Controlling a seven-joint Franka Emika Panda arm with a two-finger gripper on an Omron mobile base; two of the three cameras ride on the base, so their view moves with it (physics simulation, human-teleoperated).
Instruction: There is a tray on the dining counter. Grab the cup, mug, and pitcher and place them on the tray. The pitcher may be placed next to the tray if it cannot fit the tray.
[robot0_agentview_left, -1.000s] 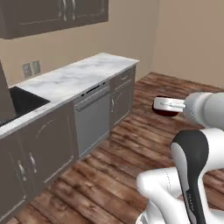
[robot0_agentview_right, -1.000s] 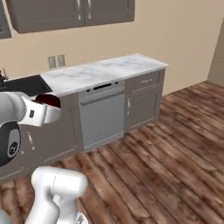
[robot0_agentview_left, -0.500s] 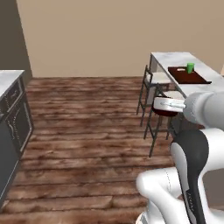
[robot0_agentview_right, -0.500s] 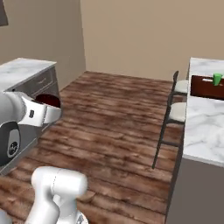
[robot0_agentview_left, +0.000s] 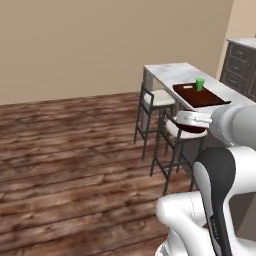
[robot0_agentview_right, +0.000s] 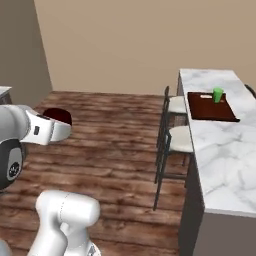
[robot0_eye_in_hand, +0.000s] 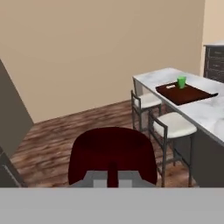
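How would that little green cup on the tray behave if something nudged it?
The cup looks small and narrow-based, so it would probably tip easily. It seems light. The tray has a low rim, which might stop a slide.

At mid-left I see the mug (robot0_agentview_right: 56, 116) at my gripper (robot0_agentview_right: 60, 125); at upper right, the cup (robot0_agentview_right: 217, 94) stands on the tray (robot0_agentview_right: 210, 109).

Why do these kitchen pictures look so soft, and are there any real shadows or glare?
Left base view: flat, even light, soft pixel blur, the cup a small green smudge on the tray. Right base view: the dining counter shows marble veining and no glare, with faint shading beneath the stools. Hand view: the mug looms large and dark, with blurry edges.
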